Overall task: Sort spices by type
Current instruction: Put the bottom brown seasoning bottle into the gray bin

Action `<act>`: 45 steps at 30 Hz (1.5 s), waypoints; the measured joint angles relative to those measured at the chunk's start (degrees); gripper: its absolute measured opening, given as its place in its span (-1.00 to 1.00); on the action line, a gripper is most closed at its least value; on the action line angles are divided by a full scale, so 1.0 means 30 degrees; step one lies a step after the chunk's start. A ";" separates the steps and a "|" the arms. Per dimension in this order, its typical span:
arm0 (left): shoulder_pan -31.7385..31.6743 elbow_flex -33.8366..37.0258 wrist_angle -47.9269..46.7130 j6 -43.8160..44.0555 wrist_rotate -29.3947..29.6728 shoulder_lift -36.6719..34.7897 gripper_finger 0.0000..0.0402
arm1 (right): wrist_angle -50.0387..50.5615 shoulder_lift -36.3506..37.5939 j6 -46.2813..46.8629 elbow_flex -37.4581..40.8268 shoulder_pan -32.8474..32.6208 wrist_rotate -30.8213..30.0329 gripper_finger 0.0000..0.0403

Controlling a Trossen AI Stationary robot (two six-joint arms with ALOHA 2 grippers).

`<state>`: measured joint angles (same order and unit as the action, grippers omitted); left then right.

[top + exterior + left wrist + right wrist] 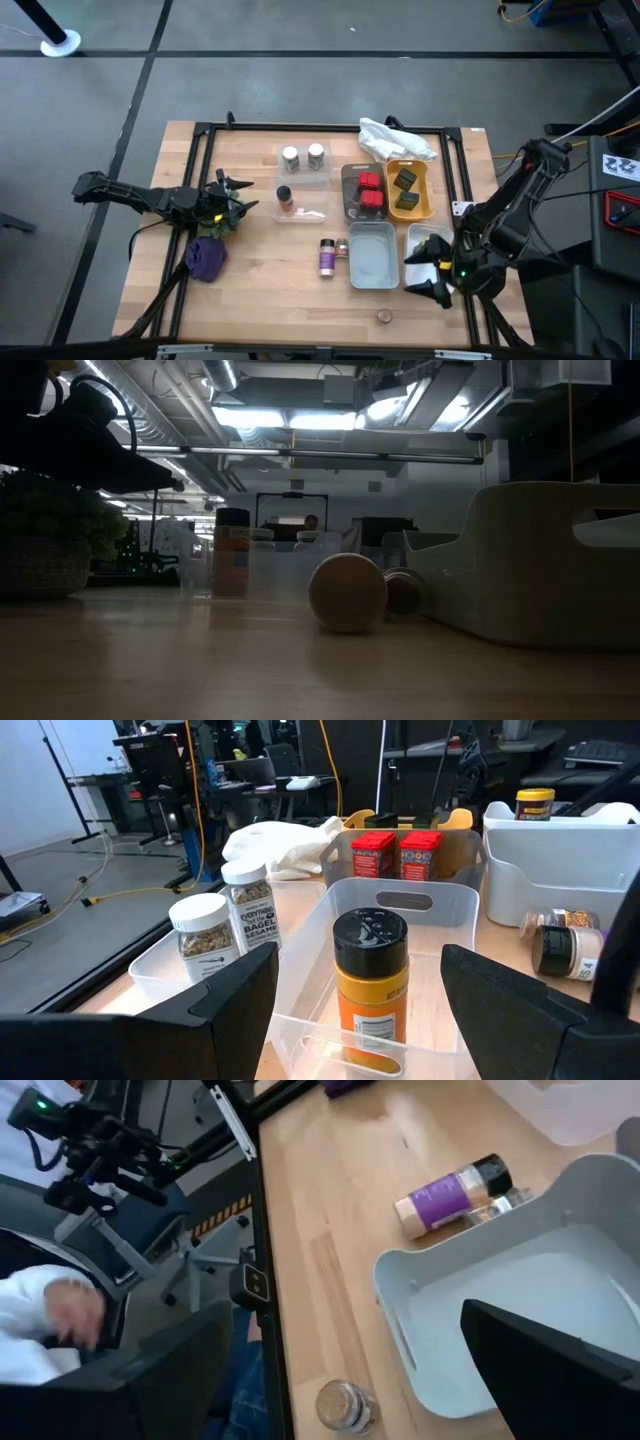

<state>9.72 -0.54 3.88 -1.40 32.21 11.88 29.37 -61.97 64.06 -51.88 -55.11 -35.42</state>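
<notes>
1. At left centre of the high view, the left gripper hovers with jaws spread, facing the black-capped orange spice jar standing in a clear plastic bin.
2. At lower right, the right gripper holds nothing, jaws spread, beside the pale grey tub.
3. The purple-labelled jar lies left of that tub.

Pale matt wood tabletop, translucent plastic bin, glossy black-capped orange jar, grey matt plastic tub, crumpled purple cloth, red tins

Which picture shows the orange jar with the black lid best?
The left wrist view: the orange jar stands upright, close and central in a clear bin, between the left hand's fingers. The high view shows it small from above. In the low view it is a dim upright shape. The right wrist view misses it.
</notes>
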 joint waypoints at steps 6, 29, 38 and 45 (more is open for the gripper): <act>-0.0002 0.0000 0.0002 -0.0025 0.0000 0.0000 0.32 | -0.1187 -0.1528 0.0031 0.0000 0.0007 0.0076 0.94; 0.0000 0.0007 0.0013 0.0291 0.0000 -0.0002 0.32 | -0.6886 -0.3827 -0.0064 -0.0049 0.0679 0.2293 0.94; -0.0007 0.0003 0.0000 0.4276 0.0043 0.0000 0.32 | -0.6084 -0.5498 -0.1482 -0.2528 0.2816 0.7527 0.94; -0.0007 0.0007 0.0000 0.6915 0.0031 0.0000 0.32 | 0.1084 -0.7868 -0.1348 -0.6533 0.3147 0.8888 0.94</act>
<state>9.69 -0.51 3.88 19.34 32.30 11.88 32.62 -85.57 60.02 -71.48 -45.67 -8.75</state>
